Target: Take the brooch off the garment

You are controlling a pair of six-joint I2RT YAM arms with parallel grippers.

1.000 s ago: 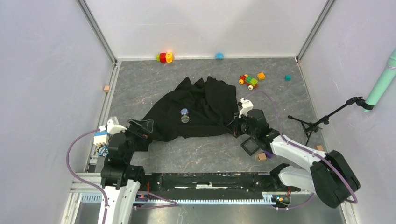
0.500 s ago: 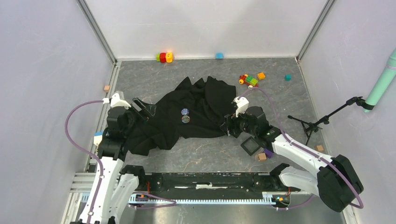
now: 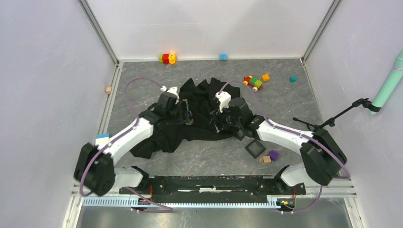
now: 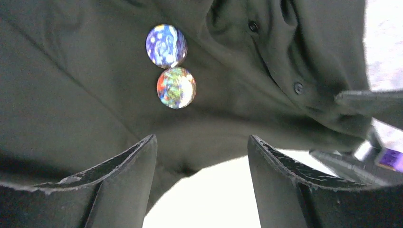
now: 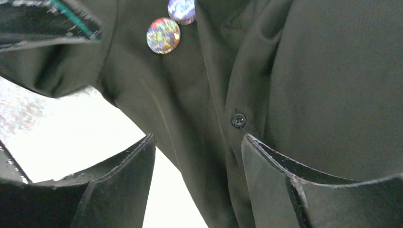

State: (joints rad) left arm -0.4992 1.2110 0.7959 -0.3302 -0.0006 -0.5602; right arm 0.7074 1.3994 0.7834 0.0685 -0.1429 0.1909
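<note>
The black garment (image 3: 205, 96) lies crumpled mid-table. In the left wrist view two round pins sit on the cloth (image 4: 85, 95), one touching the other: the bluish-white brooch (image 4: 166, 45) and a multicoloured one (image 4: 176, 87) just below it. My left gripper (image 4: 202, 140) hangs open a short way short of them, near the cloth's edge, holding nothing. Both pins also show in the right wrist view, the brooch (image 5: 181, 9) at the top edge. My right gripper (image 5: 197, 137) is open over the buttoned placket (image 5: 238, 119). In the top view the left gripper (image 3: 186, 112) covers the pins, with the right gripper (image 3: 216, 118) close by.
A black square frame (image 3: 254, 148), a purple block (image 3: 273, 154) and a wooden cube (image 3: 266, 159) lie right of the garment. Coloured toy bricks (image 3: 253, 81) and a red-yellow toy (image 3: 167, 58) are at the back. A small tripod (image 3: 316, 126) stands at right.
Both arms swung inward over the garment. The left came from the table's left edge to the pins. The right gripper went from shut to open and moved left.
</note>
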